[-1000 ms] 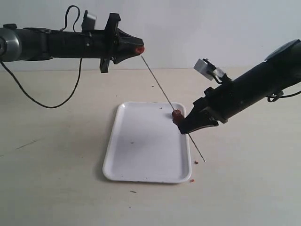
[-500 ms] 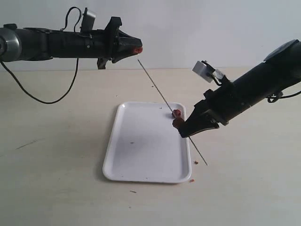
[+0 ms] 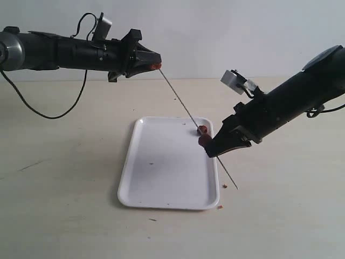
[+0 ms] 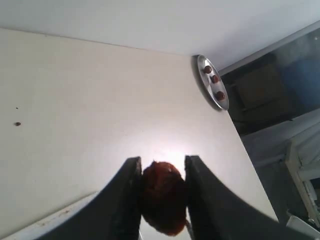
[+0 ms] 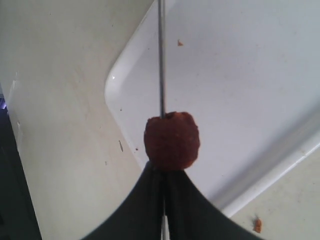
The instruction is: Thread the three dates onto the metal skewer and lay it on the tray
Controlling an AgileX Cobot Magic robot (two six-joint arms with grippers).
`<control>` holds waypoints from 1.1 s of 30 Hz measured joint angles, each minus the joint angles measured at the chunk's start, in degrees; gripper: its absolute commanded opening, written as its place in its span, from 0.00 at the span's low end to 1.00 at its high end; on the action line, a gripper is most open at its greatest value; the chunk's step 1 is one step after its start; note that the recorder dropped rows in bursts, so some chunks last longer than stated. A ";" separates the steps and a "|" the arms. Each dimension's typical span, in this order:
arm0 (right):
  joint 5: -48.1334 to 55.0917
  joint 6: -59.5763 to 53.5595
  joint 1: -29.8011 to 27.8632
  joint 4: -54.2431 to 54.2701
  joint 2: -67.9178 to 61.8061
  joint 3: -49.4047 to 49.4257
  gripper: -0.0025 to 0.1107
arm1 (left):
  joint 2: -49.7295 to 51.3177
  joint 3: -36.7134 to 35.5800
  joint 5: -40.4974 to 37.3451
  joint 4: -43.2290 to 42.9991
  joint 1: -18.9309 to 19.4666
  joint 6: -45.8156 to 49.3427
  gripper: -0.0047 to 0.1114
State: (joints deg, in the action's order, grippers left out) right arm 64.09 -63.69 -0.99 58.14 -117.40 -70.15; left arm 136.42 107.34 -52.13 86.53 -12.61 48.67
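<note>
- Fingers [image 4: 125, 200] of the left gripper [image 3: 155, 66] are clamped on one dark reddish-brown, wrinkled date [image 4: 162, 197]. One black finger presses on each side of it, and it is held in the air well above the table.
- Black fingers [image 5: 145, 210] of the right gripper [image 3: 210, 152] are pressed together on the thin, straight grey metal skewer [image 3: 180, 100], which passes between them.
- The skewer slants through the air. Its upper end reaches the date in the left gripper, though I cannot tell whether the tip has entered it. Its lower end sticks out below the right gripper, over the table just beside the tray.
- One more dark red date is threaded on the skewer, and another lies in the tray's far right corner, behind the skewer. The threaded one sits right against the right gripper's fingertips, above the tray's far right corner.
- The flat white rectangular plastic tray [image 3: 161, 178] lies on the pale table [image 3: 64, 205].
- Tiny reddish crumbs [image 3: 225, 186] lie on the table by the tray's near right corner.
</note>
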 measured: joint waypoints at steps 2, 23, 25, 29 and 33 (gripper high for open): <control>-0.43 0.00 0.00 0.00 0.00 0.00 0.02 | 0.00 0.00 -0.70 0.00 0.00 0.00 0.31; -2.92 -0.12 0.00 3.25 0.00 0.00 0.02 | 0.00 0.00 -4.20 -2.77 -5.23 3.35 0.31; -4.88 -0.24 0.00 5.45 0.00 0.00 0.02 | 0.00 0.00 -4.12 -3.27 -6.35 4.28 0.31; -8.52 -0.65 0.00 8.30 0.00 0.00 0.02 | 0.10 0.00 -3.49 -3.82 -7.69 4.64 0.31; -11.19 -3.92 0.12 12.90 0.00 0.00 0.02 | 0.32 0.00 -3.16 -3.92 -8.30 4.73 0.31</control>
State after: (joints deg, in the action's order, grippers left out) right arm 52.90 -67.61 -0.87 71.04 -117.40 -70.15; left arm 136.74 107.34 -55.29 82.61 -20.90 53.41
